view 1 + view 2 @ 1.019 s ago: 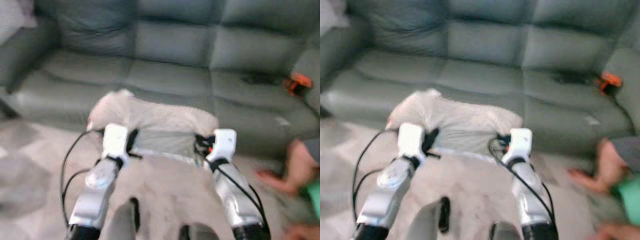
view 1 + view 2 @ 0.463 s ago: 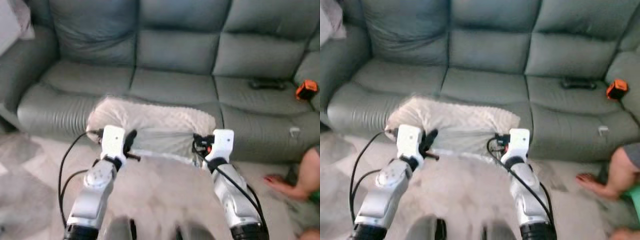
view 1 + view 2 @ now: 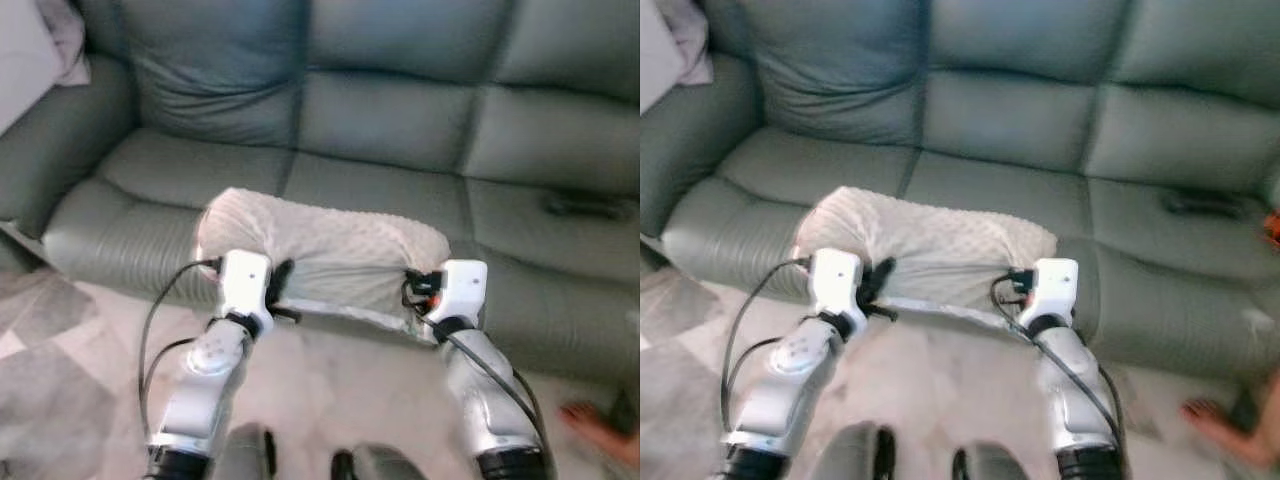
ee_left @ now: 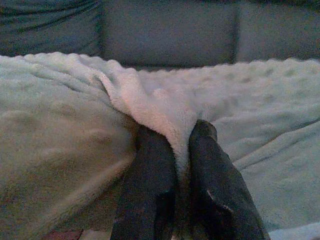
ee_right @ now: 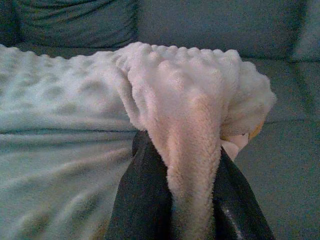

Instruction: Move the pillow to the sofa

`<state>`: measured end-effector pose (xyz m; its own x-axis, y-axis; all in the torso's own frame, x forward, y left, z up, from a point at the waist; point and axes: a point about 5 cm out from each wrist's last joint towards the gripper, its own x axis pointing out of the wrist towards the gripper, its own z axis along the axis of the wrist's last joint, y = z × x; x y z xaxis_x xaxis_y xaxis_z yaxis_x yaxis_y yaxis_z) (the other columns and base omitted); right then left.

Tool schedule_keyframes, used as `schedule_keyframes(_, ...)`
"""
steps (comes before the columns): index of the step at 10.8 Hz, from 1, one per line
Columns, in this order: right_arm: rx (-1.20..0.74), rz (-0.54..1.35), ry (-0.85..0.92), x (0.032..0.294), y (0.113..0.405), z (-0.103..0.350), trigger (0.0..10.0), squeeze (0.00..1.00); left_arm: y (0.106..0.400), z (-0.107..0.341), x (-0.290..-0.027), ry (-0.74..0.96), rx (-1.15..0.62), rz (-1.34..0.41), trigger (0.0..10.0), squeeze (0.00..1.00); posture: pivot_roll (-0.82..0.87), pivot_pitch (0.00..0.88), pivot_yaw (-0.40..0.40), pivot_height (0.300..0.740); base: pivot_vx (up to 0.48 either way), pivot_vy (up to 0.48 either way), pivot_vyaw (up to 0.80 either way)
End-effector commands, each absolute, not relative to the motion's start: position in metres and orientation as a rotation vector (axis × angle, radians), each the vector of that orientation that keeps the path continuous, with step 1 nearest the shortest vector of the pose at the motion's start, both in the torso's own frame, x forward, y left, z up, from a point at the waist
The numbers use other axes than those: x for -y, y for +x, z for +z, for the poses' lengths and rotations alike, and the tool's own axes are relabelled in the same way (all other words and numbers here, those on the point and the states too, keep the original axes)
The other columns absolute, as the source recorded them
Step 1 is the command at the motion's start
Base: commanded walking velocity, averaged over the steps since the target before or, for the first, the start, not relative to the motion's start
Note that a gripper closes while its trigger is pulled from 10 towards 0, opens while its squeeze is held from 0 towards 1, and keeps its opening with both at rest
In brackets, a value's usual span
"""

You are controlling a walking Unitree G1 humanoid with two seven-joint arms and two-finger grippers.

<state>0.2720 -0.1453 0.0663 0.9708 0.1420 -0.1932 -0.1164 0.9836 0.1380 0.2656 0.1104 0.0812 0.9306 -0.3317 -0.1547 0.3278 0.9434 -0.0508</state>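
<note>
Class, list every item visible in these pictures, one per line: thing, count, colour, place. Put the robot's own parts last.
pillow: one, cream, fluffy, held in front of the sofa seat
sofa: one, grey-green, ahead
remote-like object: one, dark, on sofa seat at right
cloth: one, pale, on sofa's left arm
person's foot: one, on floor at right
left hand: one, black fingers, pinching the pillow's fabric
right hand: one, black fingers, clamped on pillow's corner

Soft, even daylight with slight blur in head views; wrist views dim, bluish.

Head cams look down at sofa [image 3: 400, 120]; wrist cams close on pillow [image 4: 240, 100], shared w/ both
</note>
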Motion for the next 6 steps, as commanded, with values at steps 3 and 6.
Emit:
schedule_keyframes(3,-0.206,0.093,0.119,0.1571,0.2721,0.0666,10.0,0.0,0.2649,0.0845,-0.1047,-0.049,-0.151,-0.364,10.0,0.0,-0.03,0.156,-0.03,0.74,0.398,0.0,0.0)
schedule_keyframes(6,-0.219,0.086,0.122,0.1583,0.2722,0.0651,10.0,0.0,0.2621,0.0816,-0.0991,-0.075,-0.172,-0.398,10.0,0.0,-0.03,0.156,-0.033,0.74,0.08,0.16,-0.49)
